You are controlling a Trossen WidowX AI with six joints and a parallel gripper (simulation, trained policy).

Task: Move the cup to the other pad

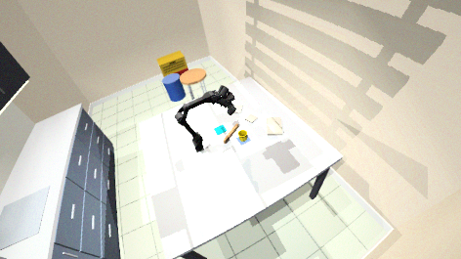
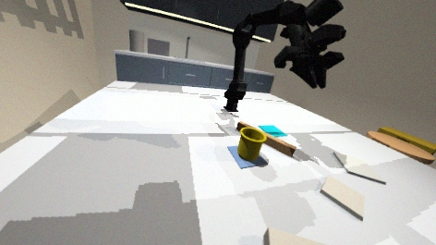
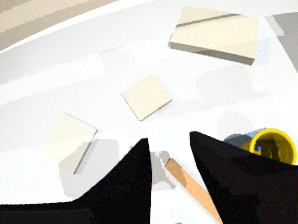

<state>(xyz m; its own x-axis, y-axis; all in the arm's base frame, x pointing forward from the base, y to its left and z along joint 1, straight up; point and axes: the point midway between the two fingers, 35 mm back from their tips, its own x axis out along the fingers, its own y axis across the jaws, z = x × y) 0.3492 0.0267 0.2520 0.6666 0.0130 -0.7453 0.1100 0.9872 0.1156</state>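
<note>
The yellow cup (image 1: pixel 243 136) (image 2: pixel 250 146) (image 3: pixel 289 146) stands upright on the blue pad (image 2: pixel 242 162). A blue marble (image 3: pixel 259 149) shows inside it in the wrist view; the rest of its contents is hard to make out. The cyan pad (image 1: pixel 220 130) (image 2: pixel 272 130) lies bare across the wooden bar from the cup. My gripper (image 1: pixel 231 112) (image 2: pixel 319 87) (image 3: pixel 169 141) is partly open and empty, high above the table and away from the cup, pointing down. In the wrist view the cup is at the right edge, partly behind the right finger.
A wooden bar (image 1: pixel 231 133) (image 2: pixel 281 146) (image 3: pixel 192 184) lies between the two pads. A large cream block (image 1: pixel 274 126) (image 3: pixel 215 37), a small cream tile (image 1: pixel 251 118) (image 2: pixel 344 197) (image 3: pixel 146 97) and another pale tile (image 2: pixel 361 169) (image 3: pixel 70 141) lie on the table beyond the cup and bar.
</note>
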